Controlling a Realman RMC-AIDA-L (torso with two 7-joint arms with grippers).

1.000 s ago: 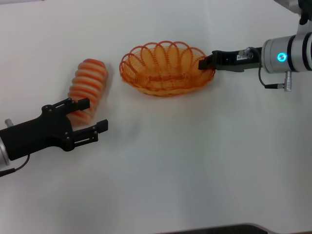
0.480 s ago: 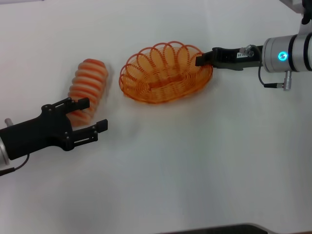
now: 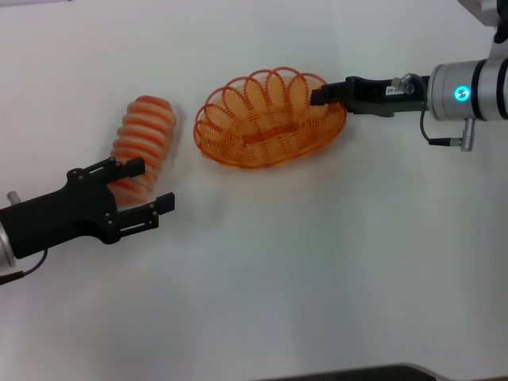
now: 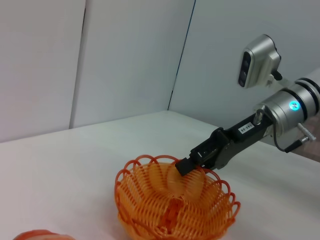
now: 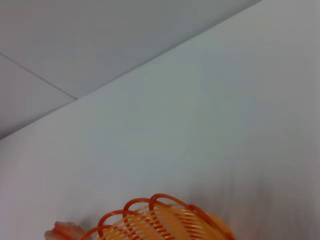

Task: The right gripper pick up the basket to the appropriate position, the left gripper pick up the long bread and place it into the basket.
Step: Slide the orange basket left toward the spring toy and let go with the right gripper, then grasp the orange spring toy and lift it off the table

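Observation:
The orange wire basket [image 3: 266,119] sits flat at the middle back of the white table. My right gripper [image 3: 321,97] is shut on the basket's right rim; it also shows in the left wrist view [image 4: 186,165] clamped on the rim of the basket [image 4: 175,210]. The long bread [image 3: 143,144], orange with cream ridges, lies to the left of the basket. My left gripper [image 3: 151,186] is open, its fingers on either side of the bread's near end. The right wrist view shows the basket's rim [image 5: 160,220] and the bread's tip [image 5: 62,231].
The white table [image 3: 317,262] stretches in front of the basket and the bread. A dark edge [image 3: 357,373] runs along its near side. Pale wall panels [image 4: 125,55] stand behind the table.
My right gripper has moved a little left, and the basket now sits flat on the table. The left gripper and the bread have stayed in place.

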